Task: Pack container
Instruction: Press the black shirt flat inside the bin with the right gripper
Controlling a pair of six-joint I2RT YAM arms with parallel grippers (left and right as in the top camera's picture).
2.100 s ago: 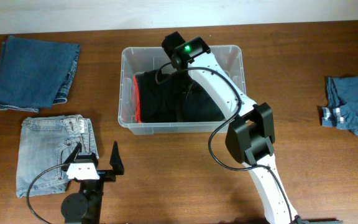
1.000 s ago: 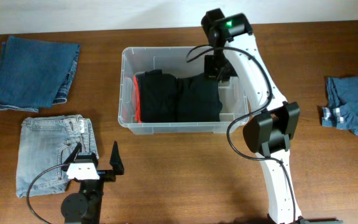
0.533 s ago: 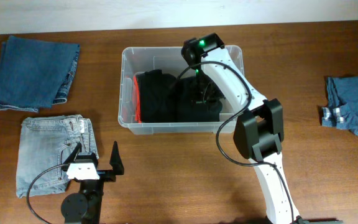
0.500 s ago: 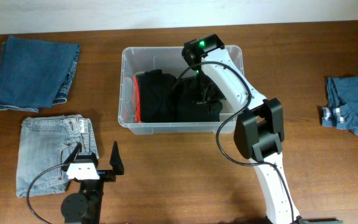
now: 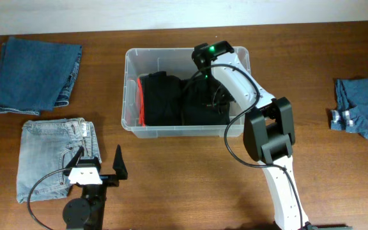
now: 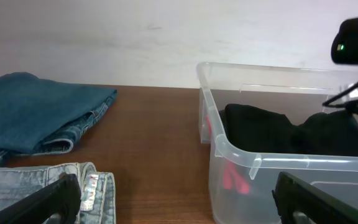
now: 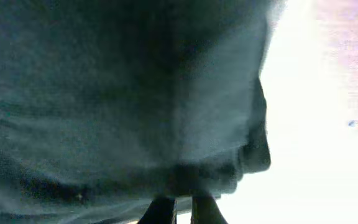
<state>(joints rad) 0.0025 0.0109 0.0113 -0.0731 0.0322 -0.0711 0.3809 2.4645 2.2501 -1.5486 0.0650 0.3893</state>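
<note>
— What takes up most of the overhead view?

— A brown table [image 5: 171, 185]. The container [image 5: 128, 96] sits on it in the upper middle of the frame, its long side running across the picture.

— What is in it?

— Black clothes [image 5: 168, 102] fill most of the floor, with a strip of red cloth [image 5: 139, 102] showing along their left edge. The white right arm [image 5: 245, 92] rises from the bottom right of the frame and bends over the container's right half, with a green light on its wrist.

— And outside the container?

— Folded dark jeans [image 5: 37, 73] lie at the upper left, paler jeans [image 5: 46, 156] below them at the lower left, and a crumpled denim piece [image 5: 363, 115] at the right edge. All three lie well apart from the container.

— What about the grippers?

— The left gripper [image 5: 99, 165] sits low in the frame, just right of the pale jeans, its jaws spread wide with nothing between them. Its own camera sees the container's near corner to the right. The right gripper [image 7: 180, 211] is down inside the container (the arm hides it from above). In its wrist view the fingertips stand close together at the bottom edge, right against dark cloth. I cannot tell whether any fabric is pinched between them.
</note>
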